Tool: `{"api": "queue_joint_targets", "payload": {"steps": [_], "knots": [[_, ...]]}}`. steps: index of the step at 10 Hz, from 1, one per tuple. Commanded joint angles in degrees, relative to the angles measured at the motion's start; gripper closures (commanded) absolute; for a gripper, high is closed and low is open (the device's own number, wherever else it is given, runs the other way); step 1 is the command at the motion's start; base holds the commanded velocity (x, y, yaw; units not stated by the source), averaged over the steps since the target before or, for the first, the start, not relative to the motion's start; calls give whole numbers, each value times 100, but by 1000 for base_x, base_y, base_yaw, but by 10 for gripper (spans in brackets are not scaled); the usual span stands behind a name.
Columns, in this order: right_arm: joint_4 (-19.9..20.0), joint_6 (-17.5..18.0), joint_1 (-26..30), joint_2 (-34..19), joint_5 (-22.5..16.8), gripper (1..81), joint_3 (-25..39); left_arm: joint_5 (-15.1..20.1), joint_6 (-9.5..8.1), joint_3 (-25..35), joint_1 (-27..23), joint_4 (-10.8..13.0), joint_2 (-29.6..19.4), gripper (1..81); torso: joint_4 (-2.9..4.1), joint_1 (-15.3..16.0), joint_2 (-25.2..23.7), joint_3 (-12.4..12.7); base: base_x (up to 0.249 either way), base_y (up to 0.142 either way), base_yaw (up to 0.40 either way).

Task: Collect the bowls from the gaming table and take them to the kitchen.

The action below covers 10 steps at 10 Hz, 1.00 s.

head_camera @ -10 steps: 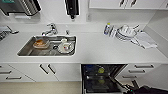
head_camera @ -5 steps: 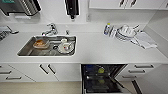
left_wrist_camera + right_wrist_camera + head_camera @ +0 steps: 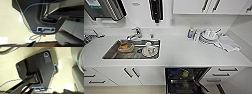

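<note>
Grip state of either gripper: cannot tell from the wrist views, just the robot's dark base and pale floor there. From the head view: yellow-green bowl (image 3: 185,73) in the open dishwasher (image 3: 187,80) under the counter's (image 3: 184,53) front edge; sink (image 3: 132,49) holding dishes toward the left end.

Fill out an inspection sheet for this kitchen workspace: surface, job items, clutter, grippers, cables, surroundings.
Surface: white countertop with a steel sink set into it.
Job items: a yellow-green bowl sits in the open dishwasher; a second one seems to lie lower in the rack.
Clutter: dishes in the sink, including a white cup; stacked crockery and a cloth on the counter.
Grippers: fingers cannot be made out.
Cables: a blue cable loops from the dark base in the left wrist view.
Surroundings: white cabinets with dark bar handles, tap.
</note>
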Motion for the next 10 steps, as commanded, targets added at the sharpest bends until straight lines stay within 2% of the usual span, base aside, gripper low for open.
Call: {"api": "queue_joint_targets", "payload": {"steps": [1,3,4,6,8,10], "knots": [[-43,17,-271,273,428,10,-486,230,31,2,143,222,-22,10,2,343,-531,0,0,0,0],[-34,44,-299,547,499,10,-656,177,22,28,144,187,-48,10,0,618,-979,2,0,0,0],[97,182,-246,643,508,10,-647,169,14,28,144,178,-22,10,2,750,-1189,4,0,0,0],[441,694,-34,802,535,10,-744,124,5,37,161,178,-39,10,2,1018,-1620,6,0,0,0],[870,1595,202,829,754,10,-911,124,4,37,171,178,-57,10,2,1289,-2059,9,0,0,0],[1012,2316,325,820,781,10,-989,124,-4,37,179,178,-83,10,0,1558,-2490,9,0,0,0]]}}
